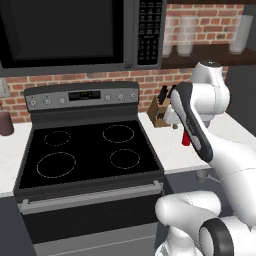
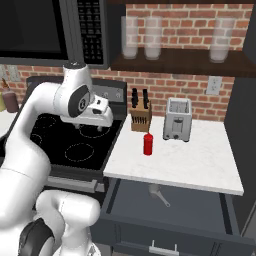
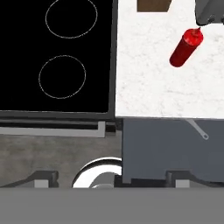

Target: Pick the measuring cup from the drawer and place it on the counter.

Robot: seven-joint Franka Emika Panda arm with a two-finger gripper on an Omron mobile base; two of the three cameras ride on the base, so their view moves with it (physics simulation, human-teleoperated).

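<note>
The dark grey drawer (image 2: 200,207) stands pulled out under the white counter (image 2: 190,160). In it lies the measuring cup (image 2: 155,190), its thin handle pointing toward the drawer front. The hand view shows just the handle end of the measuring cup (image 3: 199,131) inside the drawer (image 3: 162,148); the bowl is hidden under the edge of the counter (image 3: 148,83). My gripper (image 2: 91,128) hangs open and empty above the stovetop's right side, left of the drawer and well above it. In the hand view the gripper (image 3: 110,179) has its fingers wide apart.
A red bottle (image 2: 148,144) stands on the counter near its left edge, with a knife block (image 2: 141,116) and a toaster (image 2: 177,125) behind it. The black stovetop (image 2: 75,145) adjoins the counter on the left. A microwave (image 1: 65,32) hangs above.
</note>
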